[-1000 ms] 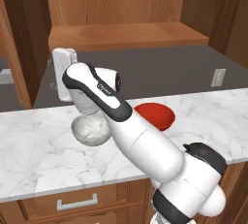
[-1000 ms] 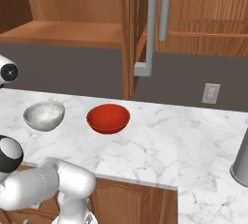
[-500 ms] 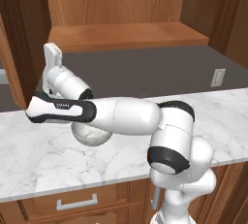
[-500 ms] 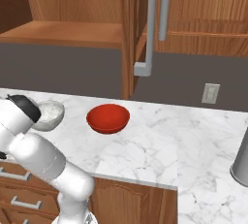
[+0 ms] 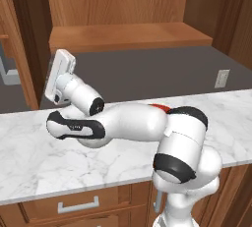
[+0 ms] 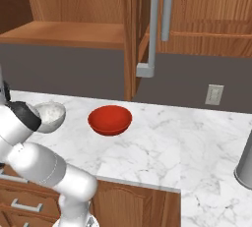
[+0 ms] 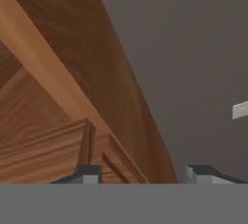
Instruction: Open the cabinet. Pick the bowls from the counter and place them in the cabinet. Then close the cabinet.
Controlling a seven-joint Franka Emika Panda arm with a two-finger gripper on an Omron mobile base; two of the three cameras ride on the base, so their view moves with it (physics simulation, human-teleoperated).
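Arm folded low over the counter, hand raised toward the open cabinet, both bowls on the marble.

No brand, label or writing can be read anywhere. The cabinet [image 6: 83, 32] stands open, its wooden shelf running level left to right; a door [image 6: 134, 34] is swung out edge-on in the right base view, its long grey bar handle [image 6: 150, 24] upright. The arm bends back on itself across the counter [image 5: 44, 167], elbow low, wrist turned up to the left. In the hand view the gripper [image 7: 144, 174] has its finger tips apart with nothing between them, facing the cabinet's underside and the grey wall. The marble-look bowl [image 6: 50, 115] sits upright just beside the arm; the red bowl [image 6: 110, 120] sits upright near it, to its right.
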